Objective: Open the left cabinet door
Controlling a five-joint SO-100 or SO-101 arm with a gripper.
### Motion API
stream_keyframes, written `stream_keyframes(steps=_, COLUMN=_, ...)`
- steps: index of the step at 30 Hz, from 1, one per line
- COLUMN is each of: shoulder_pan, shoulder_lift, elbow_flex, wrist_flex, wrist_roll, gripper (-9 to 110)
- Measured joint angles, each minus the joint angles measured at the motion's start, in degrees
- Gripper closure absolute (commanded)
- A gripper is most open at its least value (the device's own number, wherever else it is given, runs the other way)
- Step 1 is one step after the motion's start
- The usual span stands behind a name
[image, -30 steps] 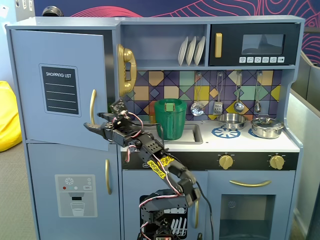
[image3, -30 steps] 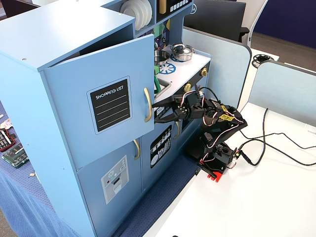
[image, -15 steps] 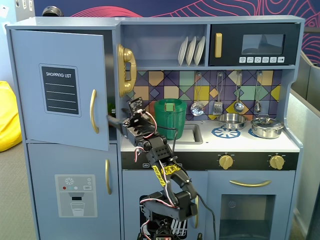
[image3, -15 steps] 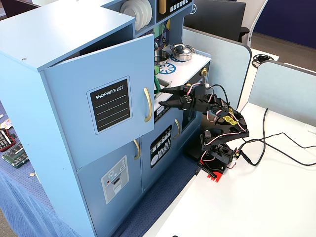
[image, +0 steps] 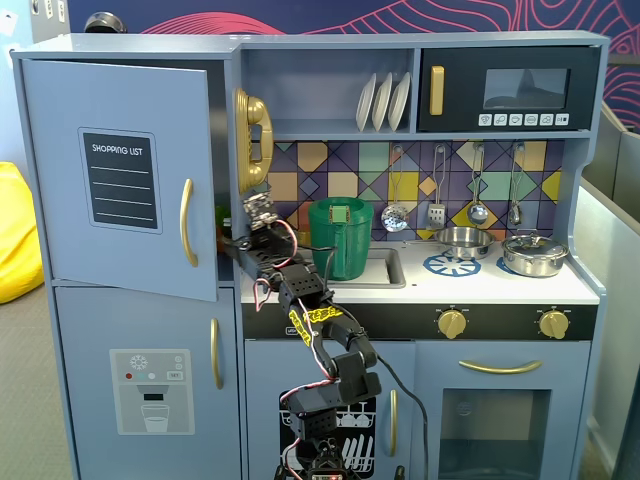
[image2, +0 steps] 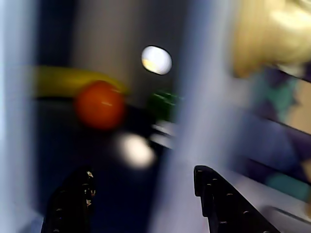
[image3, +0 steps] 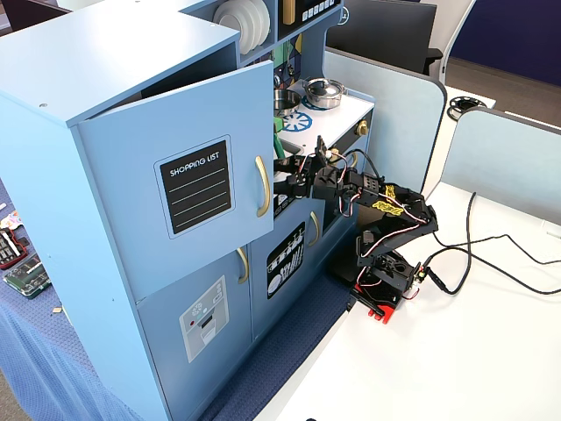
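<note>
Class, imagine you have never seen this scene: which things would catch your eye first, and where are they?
First, the tall blue toy kitchen, with its shopping-list door at upper left standing ajar. Next, the black robot arm rising in front of the lower cabinets, its end effector by the door's free edge. In the blurred wrist view, an orange ball sits inside the dark compartment.

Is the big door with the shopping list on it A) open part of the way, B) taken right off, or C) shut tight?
A: in both fixed views the shopping list door hangs swung out from the cabinet, with the gripper at its free edge.
</note>
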Motion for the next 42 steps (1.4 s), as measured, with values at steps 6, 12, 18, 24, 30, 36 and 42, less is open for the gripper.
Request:
stream_keyframes(steps=6, shoulder_pan=-7.0, shoulder_lift=0.0, elbow_flex=0.0, wrist_flex=-3.0, wrist_roll=-1.4, gripper=78)
stream_keyframes(steps=12, shoulder_pan=-13.9, shoulder_lift=1.6, elbow_flex=1.1, wrist_flex=-3.3, wrist_roll=-1.6, gripper=76)
stream_keyframes(steps=18, shoulder_pan=-21.0, shoulder_lift=4.7, elbow_flex=3.2, wrist_flex=-3.2, wrist_roll=-2.4, gripper=76)
stream_keyframes(steps=24, shoulder_pan=-26.1, shoulder_lift=6.3, elbow_flex=4.6, wrist_flex=-3.2, wrist_roll=-3.3, gripper=77)
stream_keyframes(steps=30, shoulder_pan=-22.7, shoulder_lift=7.9, elbow_flex=6.2, wrist_flex=-2.5, wrist_roll=-1.5, gripper=78)
stream_keyframes(steps=36, shoulder_pan=-4.0, shoulder_lift=11.5, elbow_flex=9.1, wrist_flex=9.2, wrist_roll=7.1, gripper=76)
stream_keyframes(steps=42, shoulder_pan=14.2, shoulder_lift=17.4, elbow_flex=17.9, wrist_flex=19.4, wrist_roll=14.9, gripper=80)
